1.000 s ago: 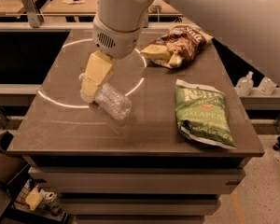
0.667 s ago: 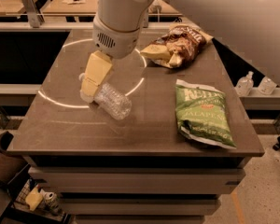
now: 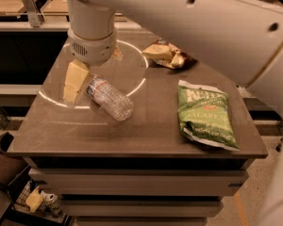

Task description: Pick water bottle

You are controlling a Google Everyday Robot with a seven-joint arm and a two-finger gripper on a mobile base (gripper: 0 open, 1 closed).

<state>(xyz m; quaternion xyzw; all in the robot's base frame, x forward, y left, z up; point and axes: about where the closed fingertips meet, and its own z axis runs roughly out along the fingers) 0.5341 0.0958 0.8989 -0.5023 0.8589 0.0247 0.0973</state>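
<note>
The water bottle (image 3: 109, 98) is clear and ribbed, with a red-blue-white label band near its neck. It lies tilted on the left half of the dark table (image 3: 132, 135), with its neck end up-left under my wrist. My gripper (image 3: 86, 84) hangs from the big white arm straight above that neck end, and its cream-coloured part hangs left of the bottle, clear of it. The cap is hidden by the gripper. The bottle rests on the table.
A green jalapeño chip bag (image 3: 205, 115) lies at the right of the table. A crumpled brown bag (image 3: 166, 55) lies at the back, partly under the arm. A white ring is marked on the tabletop (image 3: 140, 81). Low shelves and clutter sit at the lower left (image 3: 37, 199).
The gripper has shifted a little left and lower at the bottle's neck end. The arm now covers more of the upper right. The bottle keeps about the same place.
</note>
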